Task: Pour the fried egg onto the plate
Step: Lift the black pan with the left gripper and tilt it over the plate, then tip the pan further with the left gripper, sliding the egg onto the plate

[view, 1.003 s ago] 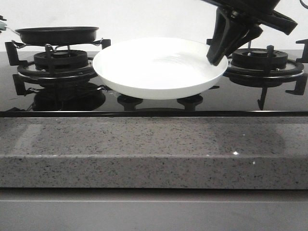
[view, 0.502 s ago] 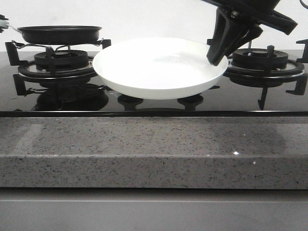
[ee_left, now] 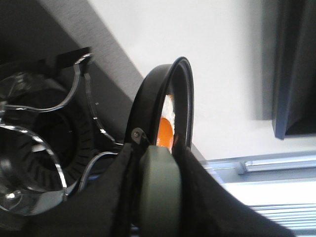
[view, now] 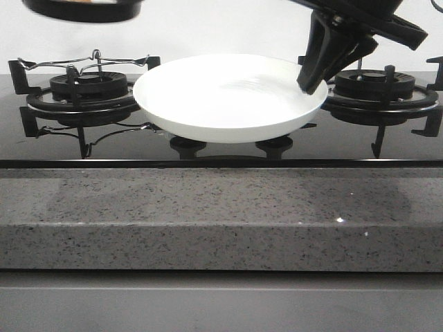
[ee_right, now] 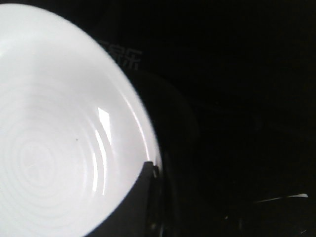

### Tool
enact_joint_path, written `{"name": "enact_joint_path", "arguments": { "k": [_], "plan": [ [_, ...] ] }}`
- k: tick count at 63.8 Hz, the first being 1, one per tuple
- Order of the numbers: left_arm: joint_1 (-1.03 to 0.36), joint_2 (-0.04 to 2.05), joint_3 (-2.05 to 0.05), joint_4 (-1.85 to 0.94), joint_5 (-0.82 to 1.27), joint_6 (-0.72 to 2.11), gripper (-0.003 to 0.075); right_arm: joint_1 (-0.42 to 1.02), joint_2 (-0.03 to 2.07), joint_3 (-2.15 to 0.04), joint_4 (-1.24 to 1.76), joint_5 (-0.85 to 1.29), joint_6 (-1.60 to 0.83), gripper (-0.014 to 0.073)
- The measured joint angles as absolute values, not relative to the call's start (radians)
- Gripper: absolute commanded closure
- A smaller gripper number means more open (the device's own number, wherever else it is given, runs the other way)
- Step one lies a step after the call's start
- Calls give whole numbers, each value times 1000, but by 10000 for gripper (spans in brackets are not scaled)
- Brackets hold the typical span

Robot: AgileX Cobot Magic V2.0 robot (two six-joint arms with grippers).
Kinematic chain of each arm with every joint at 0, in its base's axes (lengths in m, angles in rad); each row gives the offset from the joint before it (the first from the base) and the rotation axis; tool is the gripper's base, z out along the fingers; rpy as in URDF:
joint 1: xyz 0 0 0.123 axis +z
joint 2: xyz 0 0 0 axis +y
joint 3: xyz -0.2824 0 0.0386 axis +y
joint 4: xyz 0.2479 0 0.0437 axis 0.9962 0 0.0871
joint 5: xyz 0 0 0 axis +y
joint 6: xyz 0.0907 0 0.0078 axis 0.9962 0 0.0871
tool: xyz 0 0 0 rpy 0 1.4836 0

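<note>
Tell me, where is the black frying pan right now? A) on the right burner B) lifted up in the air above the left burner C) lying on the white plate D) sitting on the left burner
B: the frying pan hangs at the top of the front view, clear above the bare left burner, apart from the plate.

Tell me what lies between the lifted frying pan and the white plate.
In the front view, only open air and the bare left burner grate separate the frying pan, raised at upper left, from the plate. Nothing else intervenes.
</note>
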State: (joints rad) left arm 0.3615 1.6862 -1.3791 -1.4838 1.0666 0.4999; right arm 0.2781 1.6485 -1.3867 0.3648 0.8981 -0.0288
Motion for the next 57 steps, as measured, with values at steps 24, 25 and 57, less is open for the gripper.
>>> {"name": "enact_joint_path", "arguments": {
  "k": [24,25,57],
  "plan": [
    [266,1347,-1124,-1450,921,663,740,278,1648,-1387,365,898,-29,662],
    [262,1335,-1108,-1448,915,674,739,278,1648,-1387,365,898,-29,662],
    [-10,1059,-978,-1387,646,958,740,278,1648,-1387,365,898,-29,662]
  ]
}}
